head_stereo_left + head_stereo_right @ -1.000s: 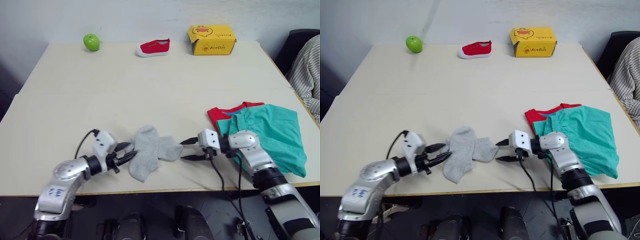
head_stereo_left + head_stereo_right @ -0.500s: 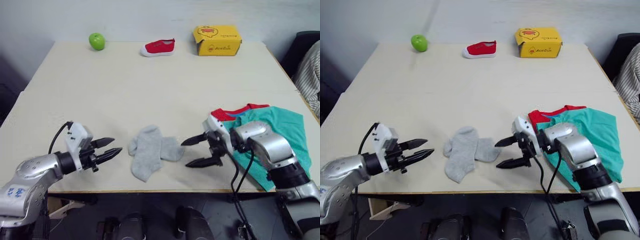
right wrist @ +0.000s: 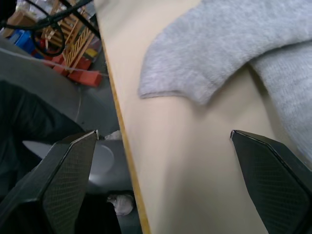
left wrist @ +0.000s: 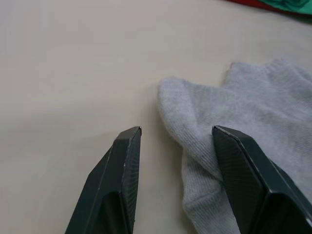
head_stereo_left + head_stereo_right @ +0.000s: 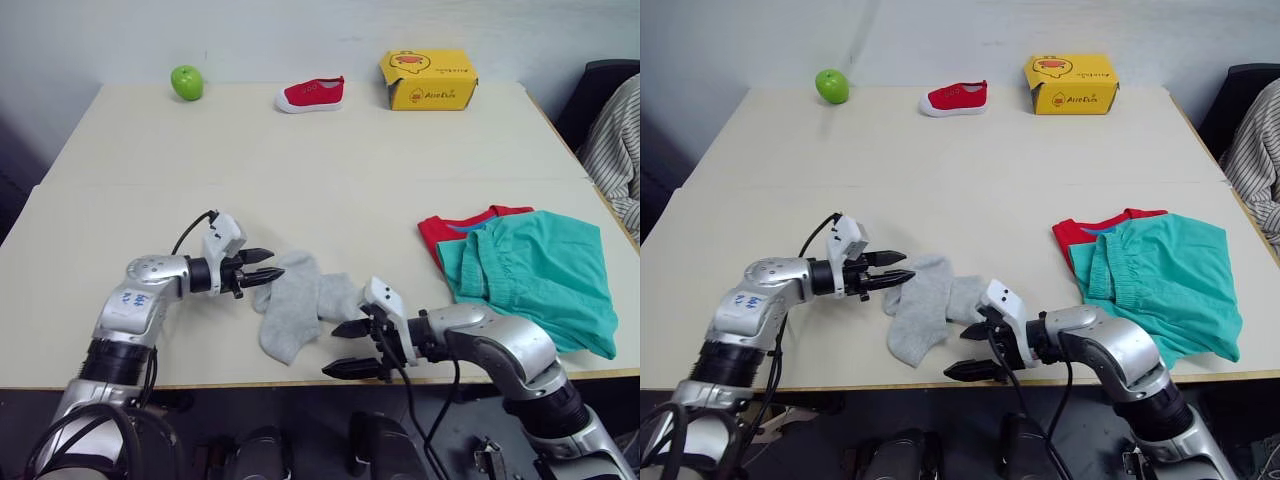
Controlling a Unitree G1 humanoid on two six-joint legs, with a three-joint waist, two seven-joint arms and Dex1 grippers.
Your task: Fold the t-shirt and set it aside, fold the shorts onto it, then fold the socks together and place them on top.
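From the left eye view, the socks (image 5: 300, 303) lie overlapped in a loose grey heap near the front edge of the table (image 5: 300, 170). The left gripper (image 5: 265, 270) sits at their left end, fingers slightly parted and holding nothing. The right gripper (image 5: 348, 349) hovers at the near right of the socks, over the table's front edge, fingers spread wide and empty. To the right, the shorts (image 5: 535, 272) lie spread over the t-shirt (image 5: 450, 225), whose red edge and blue neckband peek out at the far left side of the pile. At the far edge stand a green apple (image 5: 186, 82), a red shoe (image 5: 309, 95) and a yellow box (image 5: 425, 79).

In the left wrist view, the two black fingers (image 4: 122, 185) are apart; one rests against the sock fabric (image 4: 253, 117), the other on bare table.

In the right wrist view, the fingers (image 3: 53, 180) stand wide apart, with a sock end (image 3: 214, 48) ahead between them and the table edge (image 3: 124, 141) running below.
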